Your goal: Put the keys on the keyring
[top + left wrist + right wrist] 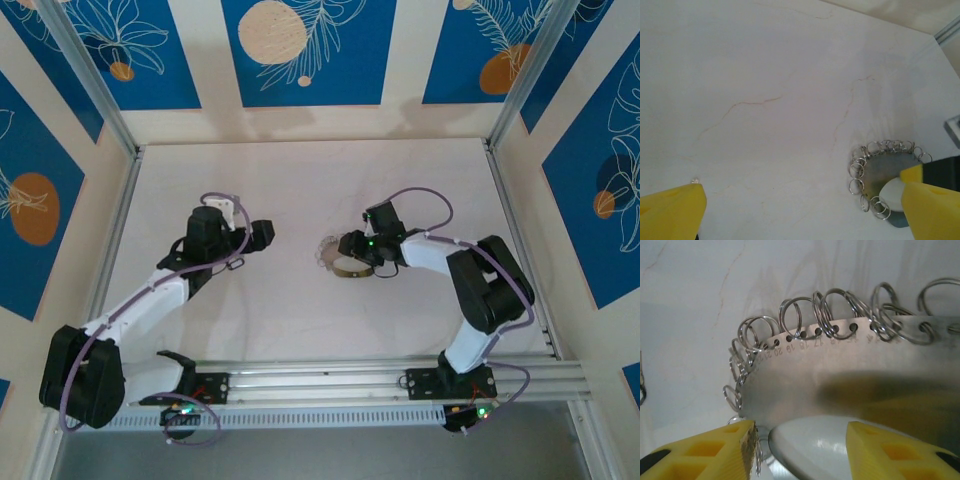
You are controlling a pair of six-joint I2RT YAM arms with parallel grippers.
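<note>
Well, keyring (345, 262) on pale table (300, 190), blue-patterned walls (305, 50)

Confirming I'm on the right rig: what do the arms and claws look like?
The left arm and right arm have white links and black joints, with lilac cables looping along them. Green lights glow at the right wrist and both bases. The claw fingers are yellow with square recesses.

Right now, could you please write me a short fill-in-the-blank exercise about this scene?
The right pincer is down at the ___. The left pincer stands wide ___, holding nothing. The right pincer's fingers are ___ in colour. Small ___ are stamped beside the holes of the keyring.
Missing words: keyring; open; yellow; numbers.
</note>
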